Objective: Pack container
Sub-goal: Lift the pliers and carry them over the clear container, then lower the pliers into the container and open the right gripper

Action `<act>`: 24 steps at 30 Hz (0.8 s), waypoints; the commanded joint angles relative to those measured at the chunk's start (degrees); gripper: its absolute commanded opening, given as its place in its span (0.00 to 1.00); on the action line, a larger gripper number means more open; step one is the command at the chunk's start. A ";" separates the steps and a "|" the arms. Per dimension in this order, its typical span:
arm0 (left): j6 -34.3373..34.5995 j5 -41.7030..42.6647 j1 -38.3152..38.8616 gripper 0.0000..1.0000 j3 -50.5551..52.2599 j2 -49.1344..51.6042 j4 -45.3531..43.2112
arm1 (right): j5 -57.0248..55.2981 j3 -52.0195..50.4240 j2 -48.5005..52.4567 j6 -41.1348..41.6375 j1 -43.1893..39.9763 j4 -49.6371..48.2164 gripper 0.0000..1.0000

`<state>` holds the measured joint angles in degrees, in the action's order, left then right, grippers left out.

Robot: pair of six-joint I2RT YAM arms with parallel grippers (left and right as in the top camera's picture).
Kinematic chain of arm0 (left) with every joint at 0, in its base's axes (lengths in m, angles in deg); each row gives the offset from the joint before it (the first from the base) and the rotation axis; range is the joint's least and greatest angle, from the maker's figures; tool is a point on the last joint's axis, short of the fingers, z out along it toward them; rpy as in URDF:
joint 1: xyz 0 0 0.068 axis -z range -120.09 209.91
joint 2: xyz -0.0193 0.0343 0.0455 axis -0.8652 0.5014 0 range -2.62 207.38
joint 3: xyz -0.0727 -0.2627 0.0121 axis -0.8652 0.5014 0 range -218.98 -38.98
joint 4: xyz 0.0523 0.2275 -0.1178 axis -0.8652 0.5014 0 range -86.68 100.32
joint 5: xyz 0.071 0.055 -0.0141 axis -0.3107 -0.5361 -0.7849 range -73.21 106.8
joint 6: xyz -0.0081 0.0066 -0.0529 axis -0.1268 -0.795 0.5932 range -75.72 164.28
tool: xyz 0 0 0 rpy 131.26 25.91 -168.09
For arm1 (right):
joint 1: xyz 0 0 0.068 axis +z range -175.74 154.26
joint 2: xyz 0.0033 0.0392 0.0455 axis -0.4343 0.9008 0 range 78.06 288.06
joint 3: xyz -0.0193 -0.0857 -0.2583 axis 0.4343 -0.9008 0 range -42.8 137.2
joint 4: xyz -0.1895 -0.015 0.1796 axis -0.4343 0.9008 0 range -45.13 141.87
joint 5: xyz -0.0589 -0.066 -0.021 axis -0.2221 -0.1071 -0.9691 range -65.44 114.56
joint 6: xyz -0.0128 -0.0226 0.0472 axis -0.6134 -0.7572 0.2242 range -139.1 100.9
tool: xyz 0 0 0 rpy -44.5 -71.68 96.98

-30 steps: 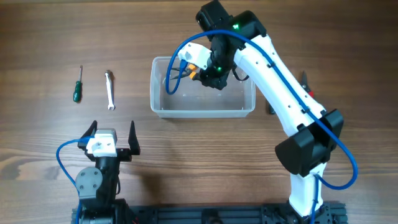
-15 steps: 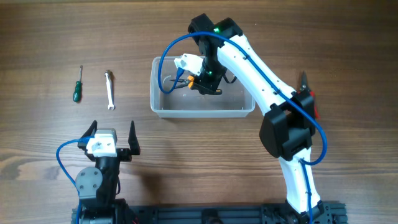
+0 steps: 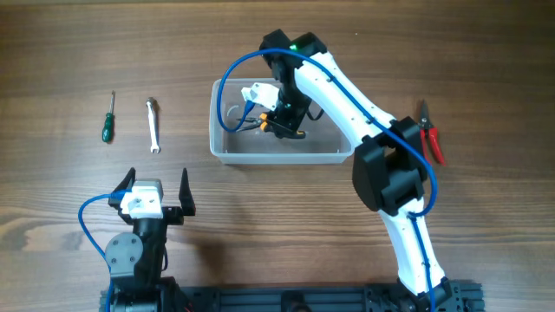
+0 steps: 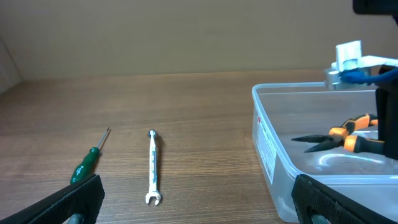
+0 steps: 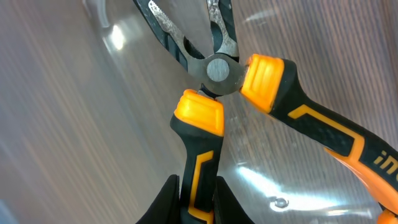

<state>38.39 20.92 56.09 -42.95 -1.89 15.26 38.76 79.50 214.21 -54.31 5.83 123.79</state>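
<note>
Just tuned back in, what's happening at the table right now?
The right pincer is shut on one handle of the orange-and-black pliers, holding them inside the clear container, not yet released. The left pincer sits open near its base, holding nothing. A green screwdriver, a wrench and red-handled pliers lie outside it.

Brown wood-grain table (image 3: 52, 52), plain beige wall (image 4: 186, 37) behind; soft even light

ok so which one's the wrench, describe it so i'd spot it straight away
Find the clear plastic container in the middle of the wooden table; two small tools lie to its left. The wrench is the one nearer the container, all silver metal, whereas the screwdriver beside it has a green handle.
</note>
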 commanded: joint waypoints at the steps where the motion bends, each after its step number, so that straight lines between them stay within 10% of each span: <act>1: 0.55 -0.57 0.28 1.00 0.35 -0.46 -0.15 | 2.43 0.96 0.42 0.74 -0.02 -1.05 0.06; 24: 0.55 -0.57 0.28 1.00 0.35 -0.46 -0.15 | 2.84 0.96 0.48 0.83 -0.02 -2.43 0.13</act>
<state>38.39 20.92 56.09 -42.95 -1.89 15.26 39.41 79.50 214.28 -53.87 5.83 122.06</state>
